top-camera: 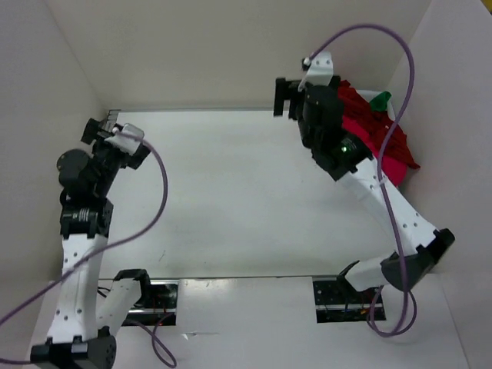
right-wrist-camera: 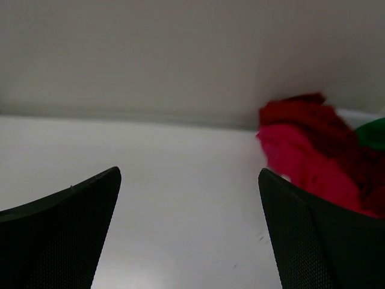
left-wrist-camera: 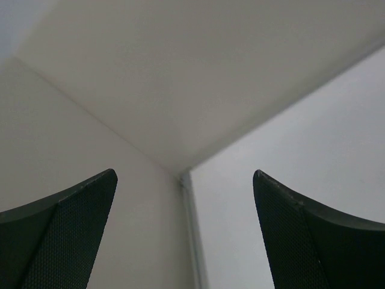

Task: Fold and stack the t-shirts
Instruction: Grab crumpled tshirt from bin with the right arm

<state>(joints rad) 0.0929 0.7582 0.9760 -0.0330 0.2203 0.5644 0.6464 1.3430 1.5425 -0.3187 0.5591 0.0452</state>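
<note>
The t-shirts lie bunched in a heap at the table's back right corner. The top view shows the dark red one [top-camera: 358, 98], the crimson one [top-camera: 387, 151] and a bit of the green one [top-camera: 379, 98]. My right arm covers part of the heap. The right wrist view has the dark red [right-wrist-camera: 304, 115], crimson [right-wrist-camera: 307, 164] and green [right-wrist-camera: 374, 132] cloth at its right. My right gripper [top-camera: 288, 96] [right-wrist-camera: 189, 171] is open and holds nothing, just left of the heap. Far from the shirts, my left gripper [top-camera: 100, 127] [left-wrist-camera: 184, 173] is open, facing the back left wall corner.
White walls close in the table [top-camera: 231, 192] at the back and both sides. Purple cables [top-camera: 161, 192] loop off each arm. Two dark cut-outs [top-camera: 163, 296] [top-camera: 338, 296] sit at the near edge by the arm bases.
</note>
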